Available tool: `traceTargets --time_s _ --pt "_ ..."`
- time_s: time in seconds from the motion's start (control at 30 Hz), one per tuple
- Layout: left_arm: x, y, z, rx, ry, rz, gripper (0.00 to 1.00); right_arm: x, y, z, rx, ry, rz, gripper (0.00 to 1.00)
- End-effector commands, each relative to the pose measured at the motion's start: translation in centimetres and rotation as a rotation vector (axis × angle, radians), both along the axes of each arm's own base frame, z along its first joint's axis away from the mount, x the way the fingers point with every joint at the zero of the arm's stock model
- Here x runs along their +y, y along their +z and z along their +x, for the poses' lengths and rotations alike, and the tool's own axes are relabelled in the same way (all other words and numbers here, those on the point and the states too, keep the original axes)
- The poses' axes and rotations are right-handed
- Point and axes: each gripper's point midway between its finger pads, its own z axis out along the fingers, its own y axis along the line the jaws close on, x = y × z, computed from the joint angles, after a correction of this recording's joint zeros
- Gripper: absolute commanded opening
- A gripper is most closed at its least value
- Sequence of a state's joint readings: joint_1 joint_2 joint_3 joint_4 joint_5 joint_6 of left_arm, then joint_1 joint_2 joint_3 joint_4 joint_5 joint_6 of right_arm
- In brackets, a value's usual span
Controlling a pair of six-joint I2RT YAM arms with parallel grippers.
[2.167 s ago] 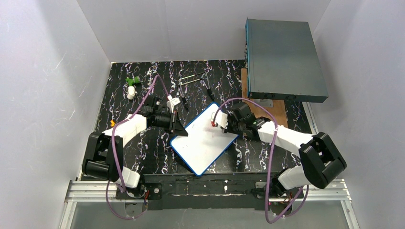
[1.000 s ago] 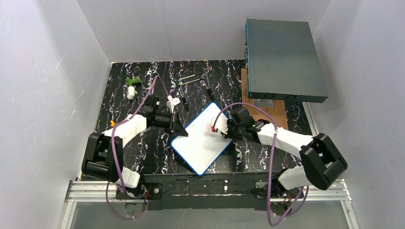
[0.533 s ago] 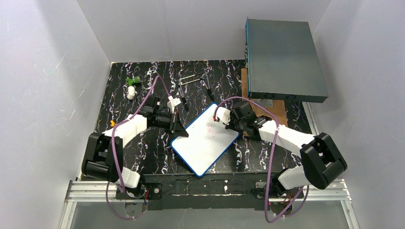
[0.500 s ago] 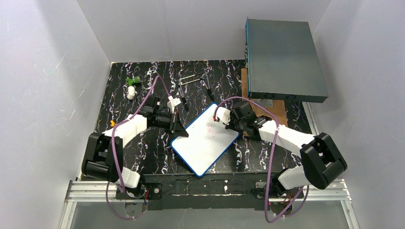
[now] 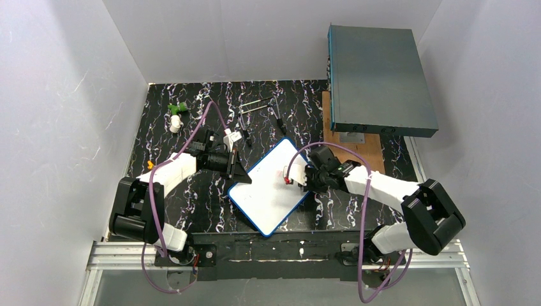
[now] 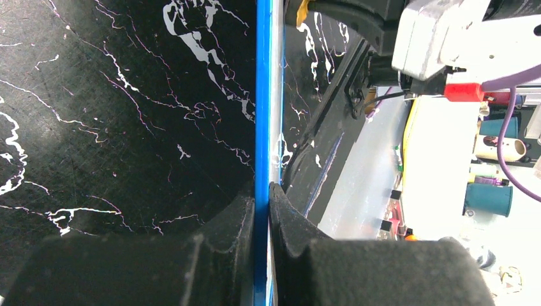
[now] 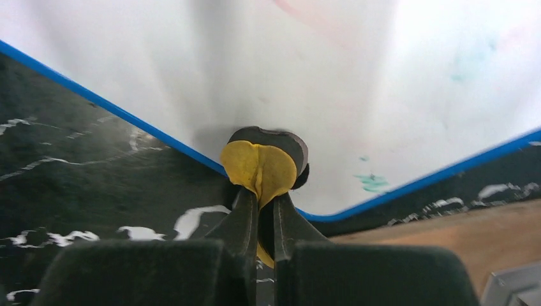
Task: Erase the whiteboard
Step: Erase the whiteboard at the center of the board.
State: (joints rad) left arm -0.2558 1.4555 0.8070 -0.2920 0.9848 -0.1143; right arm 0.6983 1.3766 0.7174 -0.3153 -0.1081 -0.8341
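Observation:
The whiteboard (image 5: 271,188), white with a blue frame, lies tilted on the black marbled table. Faint red and green smudges show on it in the right wrist view (image 7: 383,70). My left gripper (image 5: 241,175) is shut on the board's left edge; the blue frame (image 6: 261,127) runs between its fingers (image 6: 261,210). My right gripper (image 5: 295,179) is shut on a yellow eraser with a dark pad (image 7: 265,162), which presses on the board's right part near its corner.
A large grey-teal box (image 5: 377,80) stands on a wooden board (image 5: 370,152) at the back right. A white and green object (image 5: 176,116) and thin metal tools (image 5: 258,105) lie at the back of the table. White walls enclose the cell.
My right gripper with the eraser has swept back and forth over the board's right part, now lower and nearer than half a second ago. The left gripper has held still.

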Motion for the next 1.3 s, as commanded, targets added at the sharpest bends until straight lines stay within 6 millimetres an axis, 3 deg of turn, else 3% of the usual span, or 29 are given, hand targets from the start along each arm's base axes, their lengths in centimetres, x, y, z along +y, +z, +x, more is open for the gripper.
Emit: traceTargets --time_s 0.0,0.13,0.23,0.43,0.6,0.7,0.77,0.9,1.0,1.17,1.27 --pt "0.2 0.6 0.2 -0.083 -0.022 0.021 0.0 1.9 1.1 -0.3 0.072 -0.06 0.085 0.01" --pt "0.2 0.5 0.2 -0.083 -0.022 0.021 0.0 0.3 4.0 6.1 -0.046 -0.351 0.145 0.01" --pt "0.2 0.5 0.3 -0.082 -0.023 0.02 0.0 -1.2 4.0 7.7 -0.129 -0.41 0.118 0.01" --pt "0.2 0.4 0.2 -0.077 -0.024 0.021 0.0 -1.7 1.9 6.3 -0.067 -0.353 0.044 0.01" --pt "0.1 0.5 0.2 -0.079 -0.024 0.019 0.0 1.4 1.0 0.7 0.09 -0.117 0.094 0.01" --pt "0.1 0.6 0.2 -0.081 -0.024 0.019 0.0 2.4 0.9 -1.2 0.128 -0.033 0.104 0.01" --pt "0.1 0.5 0.2 -0.082 -0.025 0.019 0.0 2.4 0.8 -0.7 0.114 -0.059 0.097 0.01" --pt "0.1 0.6 0.2 -0.085 -0.025 0.018 0.0 -0.4 1.4 5.0 -0.065 -0.297 0.033 0.01" --pt "0.1 0.6 0.2 -0.084 -0.025 0.018 0.0 -2.7 2.0 7.3 -0.128 -0.414 0.019 0.01" --pt "0.1 0.6 0.2 -0.084 -0.026 0.017 0.0 -4.5 1.1 7.2 -0.137 -0.427 -0.045 0.01" --pt "0.1 0.7 0.2 -0.086 -0.025 0.016 0.0 -3.7 0.3 5.4 -0.049 -0.344 -0.038 0.01"
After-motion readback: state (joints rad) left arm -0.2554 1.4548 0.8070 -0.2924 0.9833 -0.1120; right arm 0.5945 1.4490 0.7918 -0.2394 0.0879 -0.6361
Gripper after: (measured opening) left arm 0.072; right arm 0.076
